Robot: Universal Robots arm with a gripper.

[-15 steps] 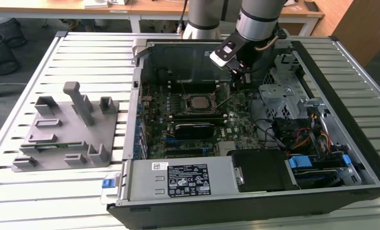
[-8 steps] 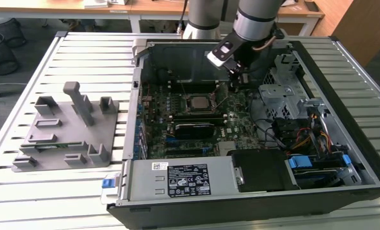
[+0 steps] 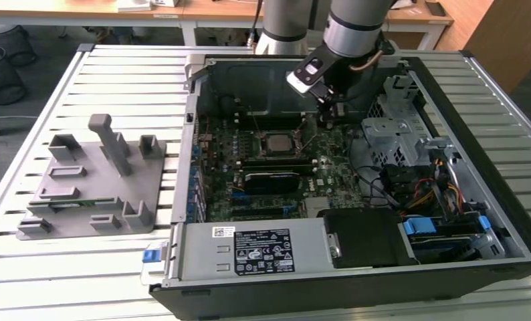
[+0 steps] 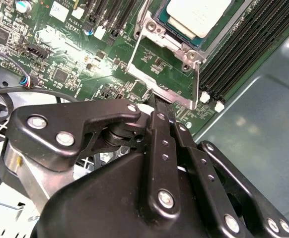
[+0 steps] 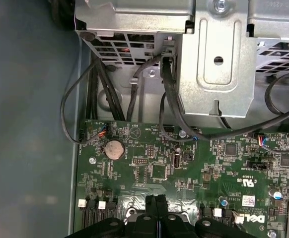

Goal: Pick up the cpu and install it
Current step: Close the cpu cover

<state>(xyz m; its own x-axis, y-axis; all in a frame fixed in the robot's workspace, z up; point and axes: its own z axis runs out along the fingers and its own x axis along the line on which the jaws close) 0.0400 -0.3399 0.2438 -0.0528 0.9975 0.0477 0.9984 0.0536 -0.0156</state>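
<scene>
Silver cpu lies in the socket; closed, empty tool hangs at its edge.

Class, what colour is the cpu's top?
The cpu has a silver-grey top, clearest in the second wrist view.

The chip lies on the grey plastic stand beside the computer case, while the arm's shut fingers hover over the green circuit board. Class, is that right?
No. The chip is not on the grey plastic stand; the second wrist view shows it seated in the socket on the green circuit board, inside the computer case. The shut fingers do hover over that board.
</scene>
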